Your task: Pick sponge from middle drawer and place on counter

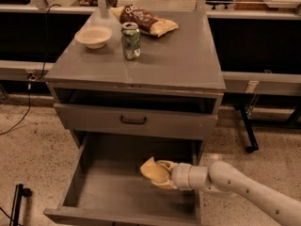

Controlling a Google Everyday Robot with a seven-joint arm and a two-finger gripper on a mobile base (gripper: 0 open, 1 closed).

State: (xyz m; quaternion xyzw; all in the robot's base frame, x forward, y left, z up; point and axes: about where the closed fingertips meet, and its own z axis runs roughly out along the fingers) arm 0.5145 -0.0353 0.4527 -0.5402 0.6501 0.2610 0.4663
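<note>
The sponge (pixel 153 171) is a pale-yellow soft block held between the cream fingers of my gripper (pixel 159 174), above the right part of the floor of the open middle drawer (pixel 117 187). My white arm reaches in from the lower right. The gripper is shut on the sponge. The grey counter (pixel 188 60) is the flat cabinet top above, apart from the gripper.
On the counter stand a cream bowl (pixel 94 36), a green can (pixel 131 41) and a brown chip bag (pixel 143 20) at the back. A closed drawer front with a dark handle (pixel 133 121) sits just above the open drawer.
</note>
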